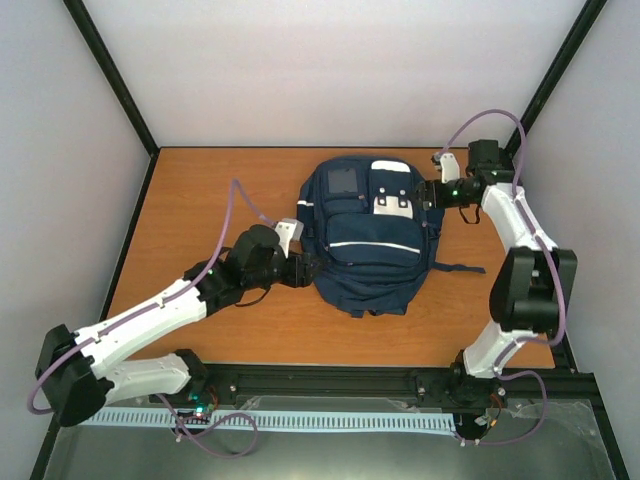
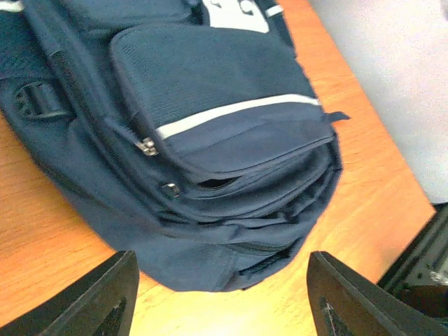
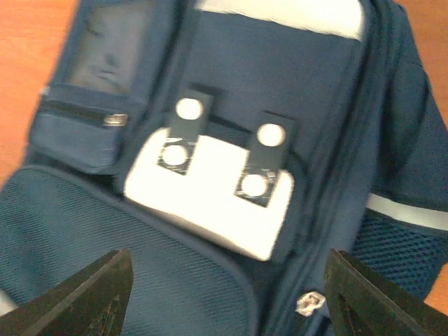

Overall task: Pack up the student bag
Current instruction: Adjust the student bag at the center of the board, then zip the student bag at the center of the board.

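Observation:
The student bag (image 1: 365,235), navy with thin white stripes, lies flat in the middle of the wooden table. My left gripper (image 1: 305,268) is at its lower left side. In the left wrist view the bag's rounded edge (image 2: 210,231) lies just ahead of the left gripper (image 2: 224,308), which is open with a bit of the bag and bare table between its fingers (image 2: 105,301). My right gripper (image 1: 428,193) reaches in from the bag's upper right. In the right wrist view the right gripper (image 3: 231,308) hovers open over the bag's front, near the white patch (image 3: 210,203) and a silver zipper pull (image 3: 310,302).
A dark strap (image 1: 455,267) trails from the bag's right side onto the table (image 1: 200,200). Pale enclosure walls with black frame posts (image 1: 110,70) surround the table. A black rail (image 1: 330,380) runs along the near edge between the arm bases.

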You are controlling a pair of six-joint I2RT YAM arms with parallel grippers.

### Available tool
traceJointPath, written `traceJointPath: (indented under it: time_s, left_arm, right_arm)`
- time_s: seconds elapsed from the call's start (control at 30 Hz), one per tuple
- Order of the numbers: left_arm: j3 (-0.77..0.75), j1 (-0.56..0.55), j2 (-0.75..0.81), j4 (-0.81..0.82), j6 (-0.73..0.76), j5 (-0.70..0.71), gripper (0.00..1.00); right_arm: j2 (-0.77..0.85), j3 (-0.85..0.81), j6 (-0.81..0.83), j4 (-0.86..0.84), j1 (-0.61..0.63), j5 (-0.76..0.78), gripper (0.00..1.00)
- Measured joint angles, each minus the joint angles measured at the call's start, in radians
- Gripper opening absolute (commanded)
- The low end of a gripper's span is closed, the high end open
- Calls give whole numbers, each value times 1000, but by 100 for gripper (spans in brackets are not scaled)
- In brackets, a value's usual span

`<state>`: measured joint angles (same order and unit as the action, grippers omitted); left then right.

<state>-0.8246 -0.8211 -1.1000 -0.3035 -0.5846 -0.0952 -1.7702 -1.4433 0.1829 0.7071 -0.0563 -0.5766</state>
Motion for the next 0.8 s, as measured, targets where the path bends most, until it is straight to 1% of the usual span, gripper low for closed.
traceJointPath:
  time_s: [0.1, 0.17, 0.27, 0.3, 0.4, 0.47, 0.53, 0.6, 0.7, 0.8]
  left_arm:
    - [-6, 20, -21, -48, 19, 45, 58]
    - [-8, 42, -60, -74, 34, 60, 57]
    - [-33, 79, -128, -110, 43, 81, 57]
    - [-45, 98, -149, -117, 43, 82, 59]
    - [-91, 163, -211, -121, 27, 63, 65]
    - [-134, 201, -266, -119, 14, 44, 65]
    - [-158, 214, -301, -115, 13, 35, 64]
    - [-185, 224, -347, -102, 4, 16, 59]
    - [-240, 252, -446, -76, -43, -51, 53]
    - [-317, 290, -559, -54, -82, -108, 49]
  right_arm:
    - [115, 48, 20, -4, 43, -8, 73]
    - [177, 87, 51, -10, 105, -26, 72]
    - [242, 180, 110, -33, 216, -58, 70]
    - [255, 221, 129, -42, 253, -71, 70]
    - [258, 310, 172, -53, 310, -95, 69]
    - [253, 343, 196, -51, 327, -97, 69]
    - [250, 356, 211, -53, 333, -97, 69]
    - [250, 364, 222, -66, 334, -97, 69]
    - [248, 371, 233, -76, 334, -88, 67]
    - [238, 371, 242, -76, 338, -84, 66]
